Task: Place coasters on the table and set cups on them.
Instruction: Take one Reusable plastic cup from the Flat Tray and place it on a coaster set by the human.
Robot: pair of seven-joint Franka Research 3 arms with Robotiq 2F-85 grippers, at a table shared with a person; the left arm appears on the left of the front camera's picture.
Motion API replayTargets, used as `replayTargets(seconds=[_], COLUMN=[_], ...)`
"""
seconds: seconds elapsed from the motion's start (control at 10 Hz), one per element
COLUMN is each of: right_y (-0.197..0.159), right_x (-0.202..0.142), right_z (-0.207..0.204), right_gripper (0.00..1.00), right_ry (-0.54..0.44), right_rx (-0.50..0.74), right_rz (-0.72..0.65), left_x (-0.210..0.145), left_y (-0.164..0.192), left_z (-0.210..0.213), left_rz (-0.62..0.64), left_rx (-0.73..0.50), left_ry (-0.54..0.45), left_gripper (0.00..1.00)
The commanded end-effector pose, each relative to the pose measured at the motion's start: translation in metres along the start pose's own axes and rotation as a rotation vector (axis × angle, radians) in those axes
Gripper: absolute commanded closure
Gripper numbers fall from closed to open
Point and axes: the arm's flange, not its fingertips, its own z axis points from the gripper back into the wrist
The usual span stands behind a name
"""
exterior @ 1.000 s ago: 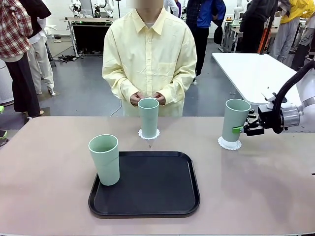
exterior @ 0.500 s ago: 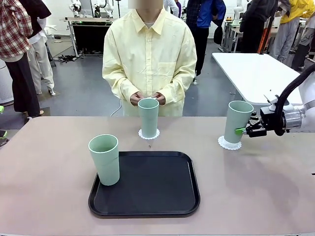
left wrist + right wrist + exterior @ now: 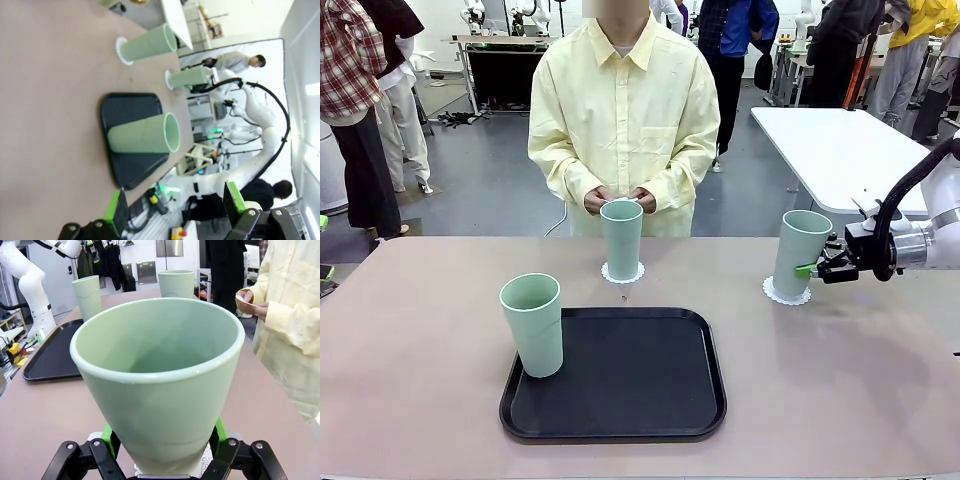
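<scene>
Three mint-green cups stand on or near the beige table point(image 3: 410, 330). My right gripper point(image 3: 809, 270) is shut on the right cup point(image 3: 799, 252), which leans slightly with its base at a white scalloped coaster point(image 3: 787, 292). In the right wrist view this cup point(image 3: 160, 380) sits between the green pads point(image 3: 106, 432). The middle cup point(image 3: 621, 238) stands upright on a coaster point(image 3: 622, 273) before the person. The left cup point(image 3: 532, 325) stands on the black tray's left edge. My left gripper point(image 3: 175, 207) is open and holds nothing, well away from the cups.
The black tray point(image 3: 630, 375) lies at the front middle of the table. The person stands at the far side, hands point(image 3: 620, 200) together just behind the middle cup, pinching something small and white point(image 3: 245, 297). A white table point(image 3: 840, 145) stands back right.
My right gripper has lowered the held cup a little toward its coaster. The other cups and the person have not moved.
</scene>
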Motion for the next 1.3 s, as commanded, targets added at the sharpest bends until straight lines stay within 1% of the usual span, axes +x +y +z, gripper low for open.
replayTargets(seconds=[0.0, 0.7, 0.8, 0.9, 1.2], right_y=[-0.006, -0.011, -0.010, -0.008, -0.001], right_x=[0.001, -0.009, -0.009, -0.007, 0.000], right_z=[0.004, 0.001, 0.002, 0.002, 0.006], right_gripper=[0.17, 0.17, 0.10, 0.00, 0.00], right_ry=[-0.003, 0.004, 0.005, 0.009, 0.052], right_rx=[0.030, 0.042, 0.047, 0.047, 0.038], right_rz=[-0.004, -0.027, -0.025, -0.022, -0.020], left_x=[-0.001, -0.001, -0.001, -0.001, -0.001], left_y=[0.000, 0.000, 0.000, 0.000, 0.000], left_z=[0.001, 0.001, 0.001, 0.001, 0.001], left_rz=[-0.008, -0.008, -0.008, -0.008, -0.008], left_rx=[-0.015, -0.015, -0.015, -0.015, -0.015], left_ry=[-0.008, -0.008, -0.008, -0.008, -0.008], left_gripper=[0.00, 0.00, 0.00, 0.00, 0.00])
